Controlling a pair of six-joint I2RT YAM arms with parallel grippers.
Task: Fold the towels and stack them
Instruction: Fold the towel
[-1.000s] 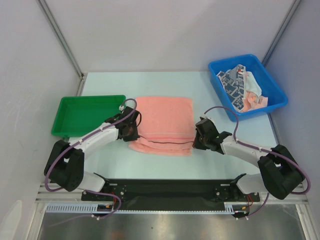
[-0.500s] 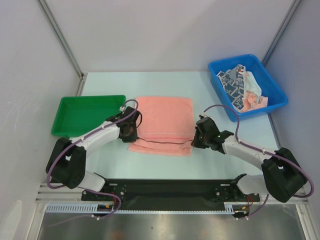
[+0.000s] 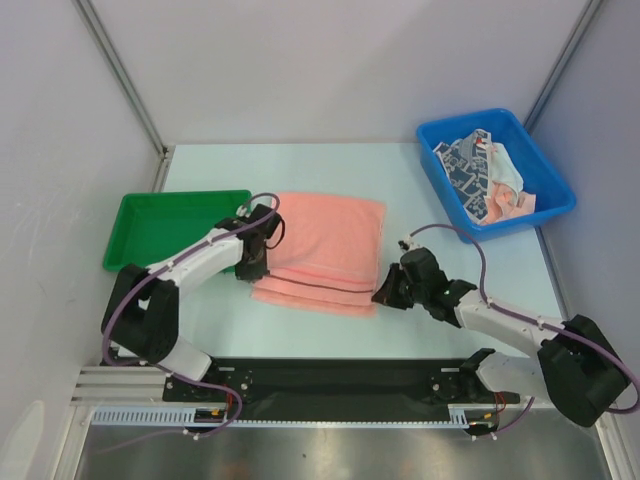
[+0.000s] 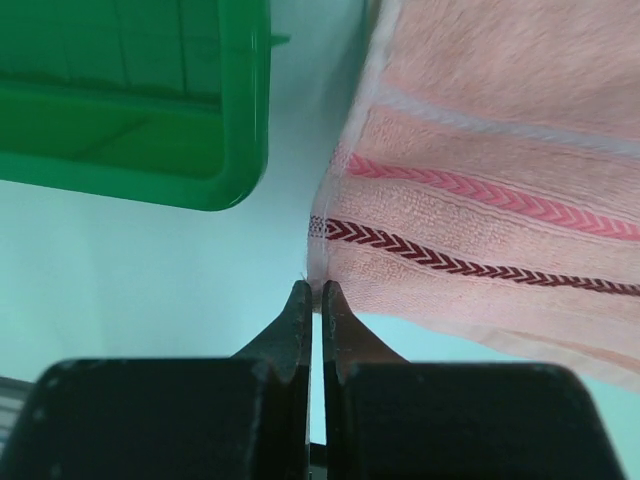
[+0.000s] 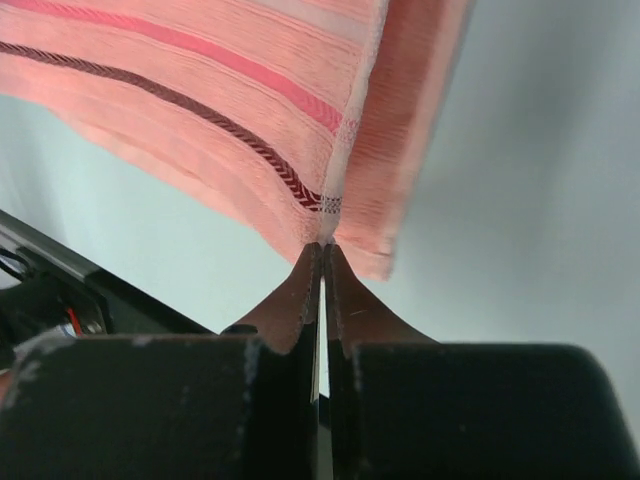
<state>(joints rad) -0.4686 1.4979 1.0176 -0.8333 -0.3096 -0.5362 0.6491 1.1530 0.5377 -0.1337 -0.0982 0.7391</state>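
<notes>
Where the salmon towel (image 3: 325, 250) lies: folded, in the middle of the bench (image 3: 400, 190), just beside the green tray (image 3: 170, 225).
Left tool (image 4: 312, 290): jaws closed, pinching the towel's near-left corner.
Right tool (image 5: 321, 248): jaws closed, pinching its near-right corner.
Other towels (image 3: 480, 175): crumpled in the blue bin (image 3: 520, 222), at the far-right corner of the bench.

Green tray (image 3: 165, 228) on table (image 3: 300, 165) L; blue bin (image 3: 548, 168) back R.
</notes>
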